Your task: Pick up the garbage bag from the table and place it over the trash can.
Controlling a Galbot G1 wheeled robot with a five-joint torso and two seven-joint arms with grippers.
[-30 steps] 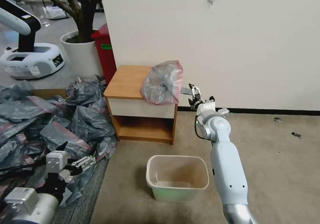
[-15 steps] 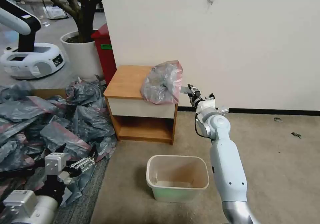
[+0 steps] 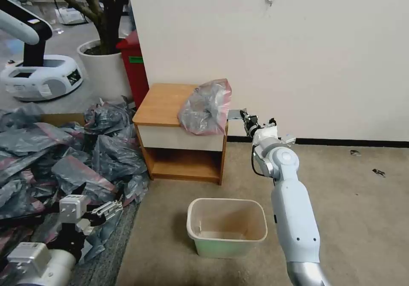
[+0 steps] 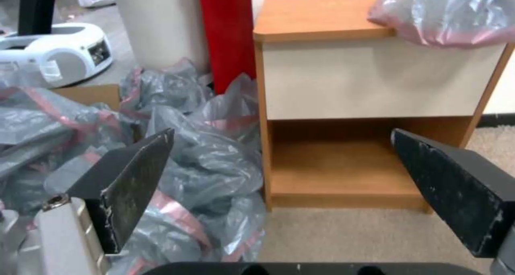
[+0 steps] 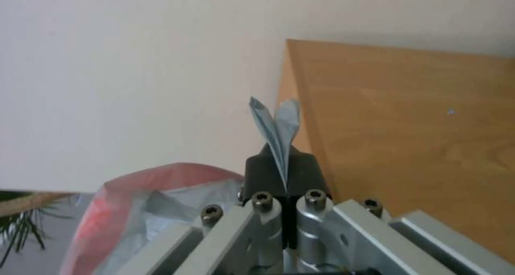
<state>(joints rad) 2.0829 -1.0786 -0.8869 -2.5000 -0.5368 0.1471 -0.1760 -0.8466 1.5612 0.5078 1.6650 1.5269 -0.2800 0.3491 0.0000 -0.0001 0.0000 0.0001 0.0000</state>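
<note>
One end effector, the right (image 3: 246, 119), is clamped on a corner of the garbage bag (image 3: 205, 107) at the desk (image 3: 164, 102) edge. The left end effector (image 3: 104, 210) hangs open, low beside the heap of bags (image 3: 64, 149). The pick-up step is in hand; next the bag must be lifted clear toward the trash can (image 3: 227, 226).

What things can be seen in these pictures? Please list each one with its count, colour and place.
garbage bag: one, translucent grey with pink band, on table's right edge
table: one, light brown top, white front, against wall
trash can: one, beige, on carpet before table
heap of bags: many, dark grey, floor left of table
red bin: one, behind table
plant pot: one, white, beside red bin
left end effector: open, low over heap
right end effector: shut on bag's corner
</note>
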